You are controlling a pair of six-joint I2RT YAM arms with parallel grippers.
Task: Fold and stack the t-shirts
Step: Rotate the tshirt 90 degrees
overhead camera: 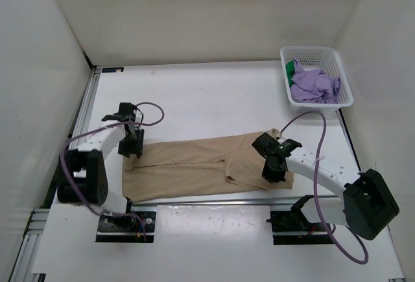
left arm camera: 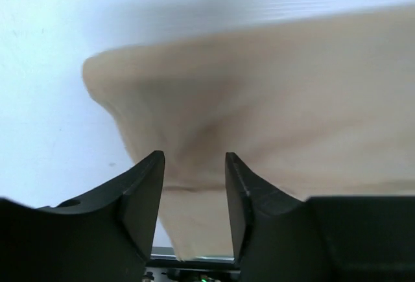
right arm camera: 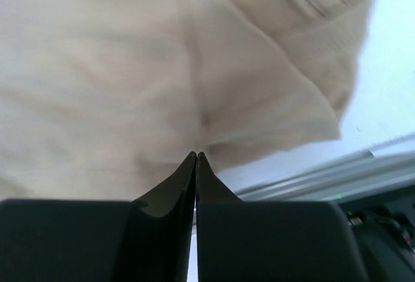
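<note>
Tan t-shirt (overhead camera: 194, 162): spread on the white desk (overhead camera: 207, 94) close to the near edge, just behind the metal rail (overhead camera: 214, 201); folded lengthwise into a long band reaching from the left arm across to the right arm, with a sleeve doubled over at the right end. Left fingers (overhead camera: 133, 144): placed at the band's far left corner; seen from the left wrist, standing partly apart, with a lifted fold of the tan cloth running into the gap between them and not pressed tight by either face. Right fingers (overhead camera: 272, 167): placed over the band's right end beside the doubled sleeve; seen from the right wrist, closed tip to tip, with tan cloth filling the view beyond and the sleeve hem off to the right. Cannot tell whether any cloth is nipped at the tips. Purple t-shirt (overhead camera: 313, 86): crumpled in the white basket (overhead camera: 343, 100) at the far right corner of the desk, well apart from the tan one. Green t-shirt (overhead camera: 290, 68): in the same basket, at its far left corner, mostly covered by the purple one, only a small patch showing.
</note>
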